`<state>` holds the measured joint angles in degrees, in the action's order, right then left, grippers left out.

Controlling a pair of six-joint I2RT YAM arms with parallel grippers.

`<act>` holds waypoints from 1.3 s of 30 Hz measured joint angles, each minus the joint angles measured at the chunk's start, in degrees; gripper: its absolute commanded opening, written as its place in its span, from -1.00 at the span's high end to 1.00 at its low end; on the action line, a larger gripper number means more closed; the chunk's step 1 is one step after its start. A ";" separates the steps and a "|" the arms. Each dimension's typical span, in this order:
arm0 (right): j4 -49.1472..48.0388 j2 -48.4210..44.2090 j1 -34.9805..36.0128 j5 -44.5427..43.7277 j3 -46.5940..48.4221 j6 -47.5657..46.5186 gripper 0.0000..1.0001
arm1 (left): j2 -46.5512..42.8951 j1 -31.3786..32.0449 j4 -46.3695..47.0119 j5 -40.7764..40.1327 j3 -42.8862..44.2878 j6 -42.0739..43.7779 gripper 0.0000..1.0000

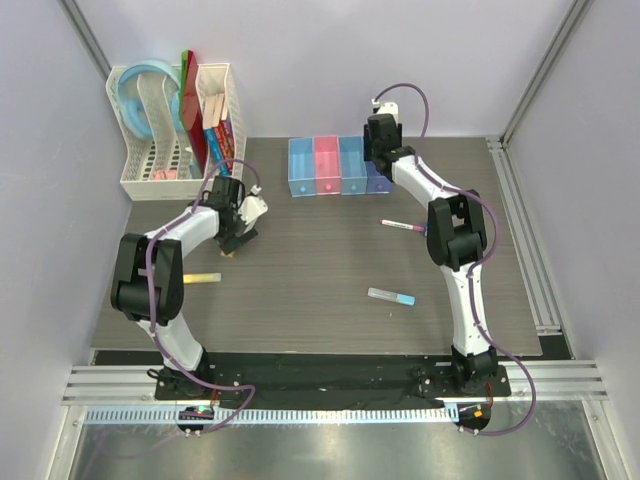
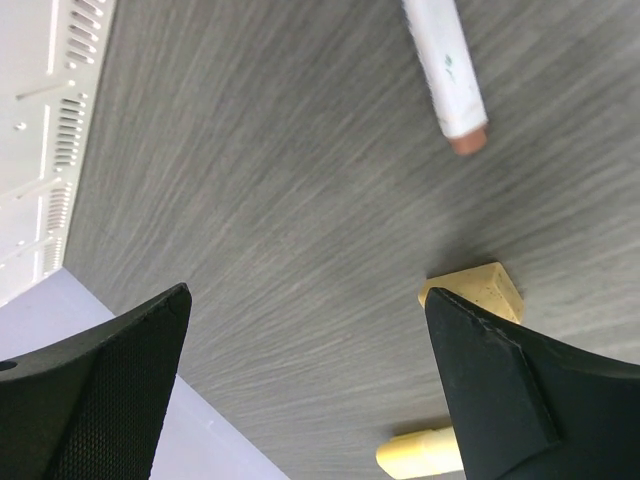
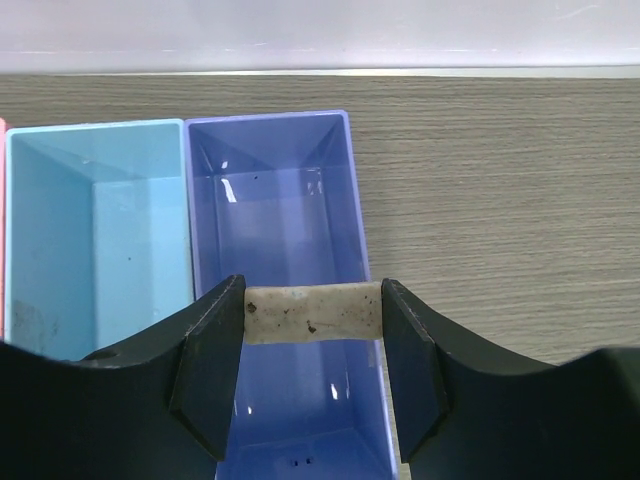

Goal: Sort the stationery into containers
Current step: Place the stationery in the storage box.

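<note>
My right gripper (image 3: 313,330) is shut on a whitish speckled eraser piece (image 3: 313,312) and holds it above the violet-blue bin (image 3: 270,200), beside a light-blue bin (image 3: 95,230). In the top view it hangs (image 1: 379,160) over the right end of the row of four bins (image 1: 327,166). My left gripper (image 2: 307,296) is open and empty, low over the table (image 1: 238,232). A tan piece (image 2: 478,285) lies just outside its right finger (image 2: 500,380), with an orange-yellow piece (image 2: 418,452) nearby. A purple pen (image 1: 403,226) and a grey stick with a light-blue tip (image 1: 390,296) lie on the table.
A white stick with a pinkish tip (image 2: 447,70) lies ahead of the left gripper. The white mesh rack (image 1: 178,130) with books and folders stands at the back left. The orange-yellow piece (image 1: 201,277) also shows in the top view near the left arm.
</note>
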<state>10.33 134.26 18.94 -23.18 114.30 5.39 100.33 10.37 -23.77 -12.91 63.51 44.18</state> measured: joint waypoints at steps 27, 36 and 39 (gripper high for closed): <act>-0.44 0.04 1.46 -0.15 -0.55 -1.03 -0.26 | -5.07 -0.55 -12.24 12.24 -0.92 -0.46 -1.00; -0.48 0.04 1.64 -0.26 -0.55 -1.60 -0.44 | -1.09 -0.81 -13.05 14.75 -0.94 0.28 -0.99; -0.50 0.04 1.64 -0.26 -0.55 -1.81 -0.47 | -0.07 -0.81 -12.96 15.15 -0.74 1.01 -0.96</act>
<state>9.82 134.30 20.58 -23.44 113.75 3.57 100.27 9.56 -36.73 2.24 62.76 45.19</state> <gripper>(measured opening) 0.726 0.996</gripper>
